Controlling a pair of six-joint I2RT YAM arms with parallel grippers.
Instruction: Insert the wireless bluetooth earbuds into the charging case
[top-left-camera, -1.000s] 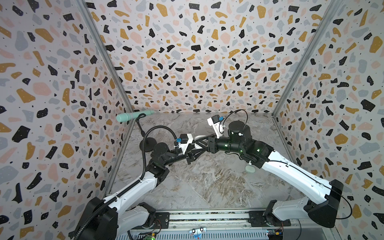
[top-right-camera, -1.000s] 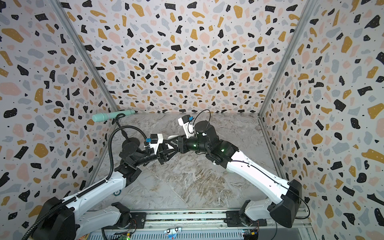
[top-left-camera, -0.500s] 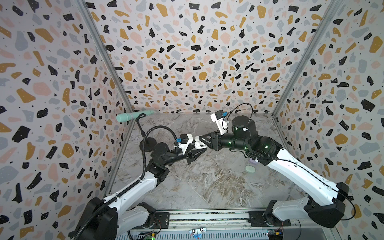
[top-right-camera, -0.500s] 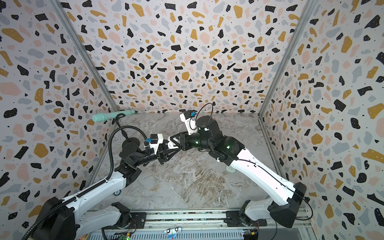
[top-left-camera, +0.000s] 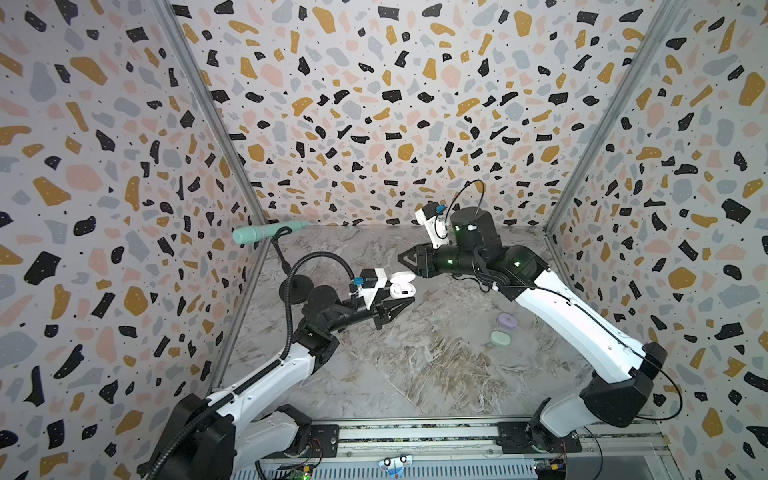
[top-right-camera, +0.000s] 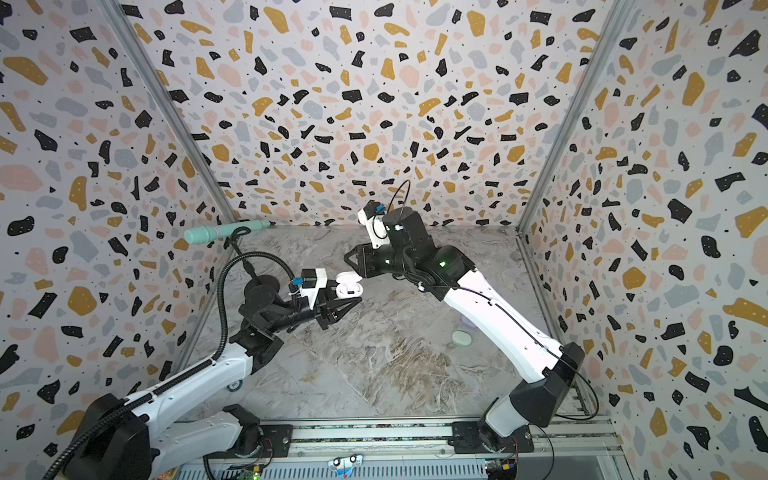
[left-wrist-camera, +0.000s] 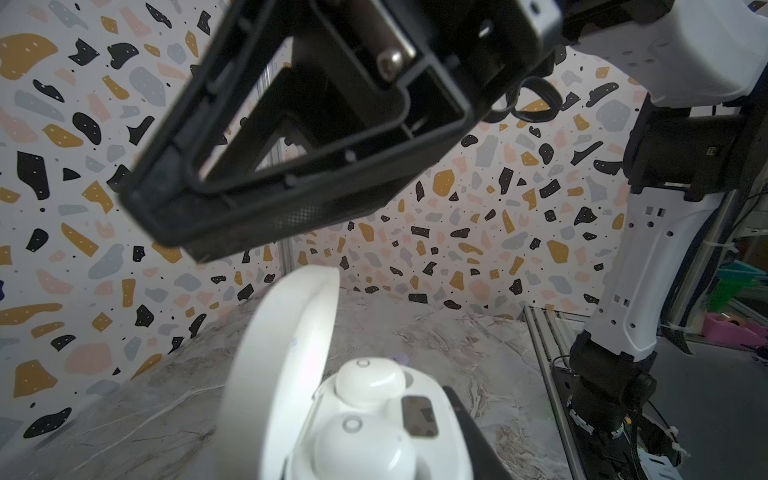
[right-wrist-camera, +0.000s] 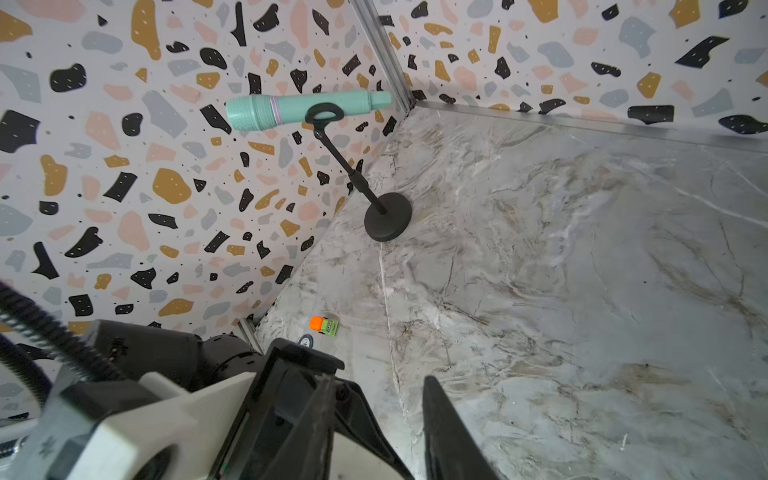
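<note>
While I read the scene from the rail outward, among the nearer things on the grey marble-patterned tabletop are a mint-green pebble-shaped case and, just behind it, a lavender case of the same shape. Both lie off to the right and look closed.

Farther in, my left gripper is clamped on the white pebble-shaped plastic charging case, which it holds above the table with the lid up. Two glossy white plastic earbuds sit in its wells. I judge these buds light, hard and slippery, best pinched across their broad flanks with little force. The lid's hinge looks delicate.

Just beyond, the right gripper hovers near the case without touching it, jaws part-way apart and holding nothing. In the back corner a teal microphone rests on a black stand.
</note>
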